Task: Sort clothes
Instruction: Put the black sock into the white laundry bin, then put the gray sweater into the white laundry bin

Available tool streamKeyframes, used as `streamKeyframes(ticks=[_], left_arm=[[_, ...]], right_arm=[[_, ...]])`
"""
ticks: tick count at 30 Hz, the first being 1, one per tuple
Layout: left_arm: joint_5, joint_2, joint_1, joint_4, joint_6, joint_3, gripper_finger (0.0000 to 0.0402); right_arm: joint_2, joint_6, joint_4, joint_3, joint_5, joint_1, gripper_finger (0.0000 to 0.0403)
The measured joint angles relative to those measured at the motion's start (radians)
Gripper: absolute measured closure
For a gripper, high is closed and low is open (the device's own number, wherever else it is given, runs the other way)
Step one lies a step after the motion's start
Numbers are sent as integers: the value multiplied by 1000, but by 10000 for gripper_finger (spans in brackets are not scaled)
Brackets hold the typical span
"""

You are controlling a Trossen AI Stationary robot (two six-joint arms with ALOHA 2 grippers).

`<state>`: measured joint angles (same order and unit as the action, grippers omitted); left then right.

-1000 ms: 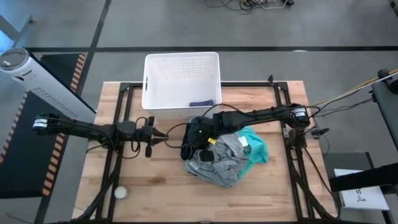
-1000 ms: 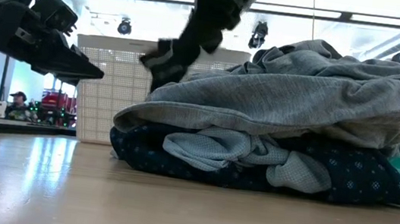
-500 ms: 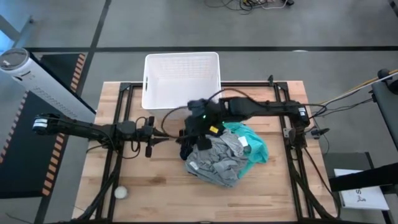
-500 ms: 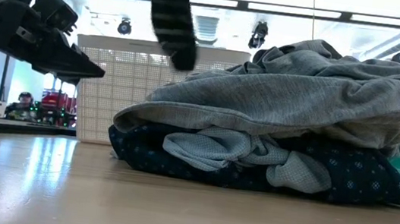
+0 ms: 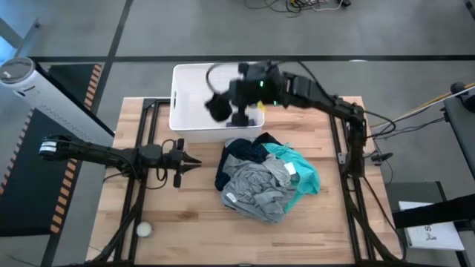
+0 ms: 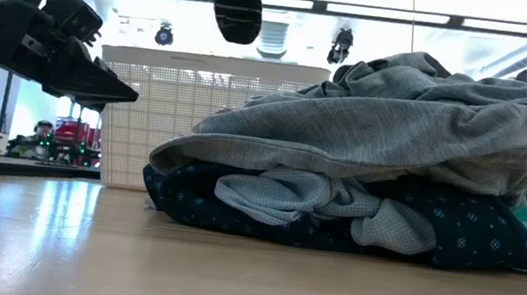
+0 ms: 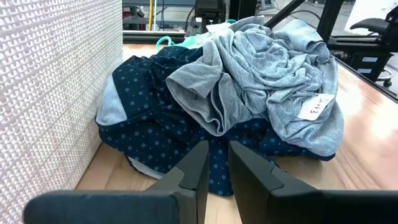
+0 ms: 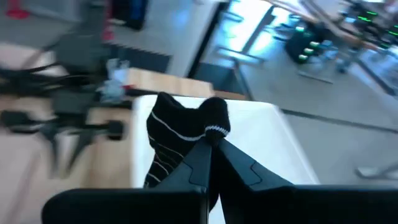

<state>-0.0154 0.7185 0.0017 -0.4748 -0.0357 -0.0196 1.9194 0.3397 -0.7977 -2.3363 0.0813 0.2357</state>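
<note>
The clothes pile (image 5: 266, 176) lies where it was on the table (image 5: 185, 222), just beside the white basket (image 5: 194, 76). My right gripper (image 5: 236, 100) has swung from the pile to above the basket, fingers pinched shut on a black striped sock (image 8: 177, 140). My left gripper (image 5: 191, 161) waits nearly closed, empty, beside the pile.

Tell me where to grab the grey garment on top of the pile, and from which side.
Pinch the raised fold of the grey garment from straight above: it lies uppermost on the navy dotted garment, bunched into ridges, so no edge needs digging out.
</note>
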Motion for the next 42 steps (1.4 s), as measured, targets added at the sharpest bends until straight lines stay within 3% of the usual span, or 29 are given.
streamKeyframes(ticks=[13,23,27,30,36,42], left_arm=[[0,0,0,-14,0,0,351],[0,0,0,-21,0,0,351],[-1,0,0,-22,0,0,351],[-1,0,0,-22,0,0,351],[-2,0,0,-37,0,0,351],[-2,0,0,-61,17,-6,351]], right_arm=[[87,-121,23,0,-21,188,394],[116,-111,17,1,-33,190,275],[87,-28,-39,1,-28,181,256],[54,33,-123,1,-28,163,280],[13,88,-249,9,-33,113,391],[-64,80,-233,115,-36,66,401]])
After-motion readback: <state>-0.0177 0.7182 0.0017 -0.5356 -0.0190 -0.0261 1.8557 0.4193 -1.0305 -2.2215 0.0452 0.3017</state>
